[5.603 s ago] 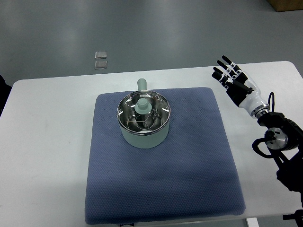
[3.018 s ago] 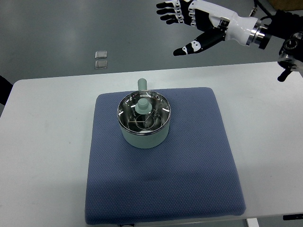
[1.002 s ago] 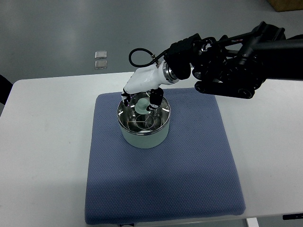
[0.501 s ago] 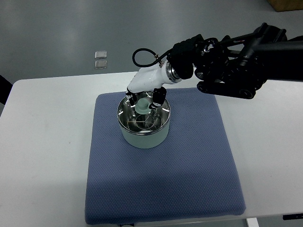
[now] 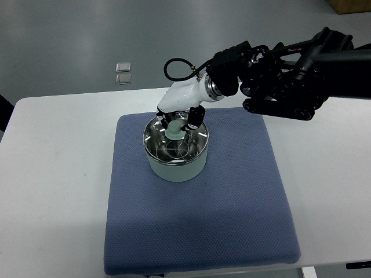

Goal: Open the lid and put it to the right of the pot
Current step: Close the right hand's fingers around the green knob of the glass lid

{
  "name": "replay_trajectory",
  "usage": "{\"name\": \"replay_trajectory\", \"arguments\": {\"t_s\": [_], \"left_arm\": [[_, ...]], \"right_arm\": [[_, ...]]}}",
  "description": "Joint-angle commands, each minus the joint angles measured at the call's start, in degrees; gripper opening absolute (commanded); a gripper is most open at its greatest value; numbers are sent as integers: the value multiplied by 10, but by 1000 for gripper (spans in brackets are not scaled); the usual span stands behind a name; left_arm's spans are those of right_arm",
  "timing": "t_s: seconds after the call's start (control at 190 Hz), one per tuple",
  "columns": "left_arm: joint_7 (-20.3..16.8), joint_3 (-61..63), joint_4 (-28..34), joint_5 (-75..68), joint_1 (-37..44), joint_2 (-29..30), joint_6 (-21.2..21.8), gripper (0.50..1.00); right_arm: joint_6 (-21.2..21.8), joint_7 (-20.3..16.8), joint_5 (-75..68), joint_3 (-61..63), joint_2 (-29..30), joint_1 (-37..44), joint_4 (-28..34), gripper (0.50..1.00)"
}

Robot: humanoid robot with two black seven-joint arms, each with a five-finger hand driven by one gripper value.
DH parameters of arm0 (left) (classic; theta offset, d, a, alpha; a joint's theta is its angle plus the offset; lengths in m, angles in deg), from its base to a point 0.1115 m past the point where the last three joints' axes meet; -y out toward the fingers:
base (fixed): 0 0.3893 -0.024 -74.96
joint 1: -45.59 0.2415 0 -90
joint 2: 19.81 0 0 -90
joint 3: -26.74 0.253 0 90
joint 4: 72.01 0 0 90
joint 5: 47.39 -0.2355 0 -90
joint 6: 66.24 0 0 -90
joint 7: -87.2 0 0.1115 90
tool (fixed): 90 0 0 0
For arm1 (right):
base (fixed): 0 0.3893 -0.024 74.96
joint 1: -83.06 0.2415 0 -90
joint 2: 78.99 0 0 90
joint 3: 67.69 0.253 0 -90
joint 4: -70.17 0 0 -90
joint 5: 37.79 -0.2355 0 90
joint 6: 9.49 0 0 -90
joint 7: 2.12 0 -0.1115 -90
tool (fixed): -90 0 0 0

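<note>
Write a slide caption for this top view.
Right hand grips the lid knob on the pot, lid not yet lifted.

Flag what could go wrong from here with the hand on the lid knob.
1. The right hand grips only the small pale green knob of the metal lid; the lid could tilt or slip free on lifting.
2. The lid sits inside the rim of the pale green pot, so an off-vertical pull may drag the pot across the blue mat.
3. The placement area to the right lies near the black arm, so view may be blocked.
</note>
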State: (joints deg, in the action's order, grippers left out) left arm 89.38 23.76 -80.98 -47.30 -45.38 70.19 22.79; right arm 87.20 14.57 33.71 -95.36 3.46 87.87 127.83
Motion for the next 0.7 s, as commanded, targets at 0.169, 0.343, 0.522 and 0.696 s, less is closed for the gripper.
{"name": "replay_trajectory", "arguments": {"t_s": [0.169, 0.343, 0.522, 0.696], "left_arm": [[0, 0, 0, 0, 0, 0, 0, 1000], [0, 0, 0, 0, 0, 0, 0, 1000], [-1, 0, 0, 0, 0, 0, 0, 1000], [0, 0, 0, 0, 0, 0, 0, 1000]], "right_arm": [[2, 0, -2, 1, -1, 1, 1, 660], [1, 0, -3, 1, 0, 1, 1, 660], [-2, -1, -2, 2, 3, 0, 1, 643], [-5, 0, -3, 1, 0, 0, 1, 631]]}}
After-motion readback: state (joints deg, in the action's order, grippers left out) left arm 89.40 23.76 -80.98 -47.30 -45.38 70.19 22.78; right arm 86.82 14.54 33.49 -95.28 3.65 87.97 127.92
